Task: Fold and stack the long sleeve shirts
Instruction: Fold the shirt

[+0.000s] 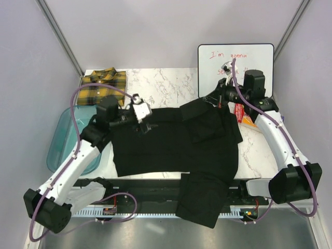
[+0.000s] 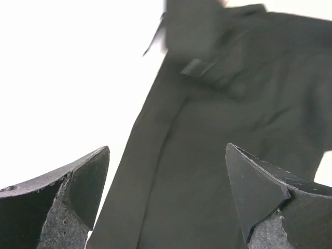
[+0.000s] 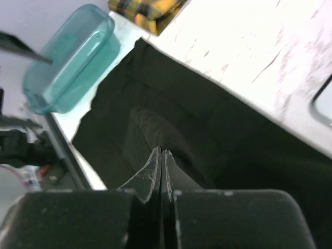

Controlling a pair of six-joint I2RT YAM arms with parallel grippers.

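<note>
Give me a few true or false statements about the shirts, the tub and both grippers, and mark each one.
1. The plaid shirt lies folded at the far left corner of the table. True.
2. The left gripper is shut. False: its fingers stand wide apart above the black shirt.
3. Part of the black shirt hangs over the near table edge. True.
4. The tub sits at the right side. False: it is at the left side.
5. The right gripper is open. False: its fingers are pressed together.
</note>
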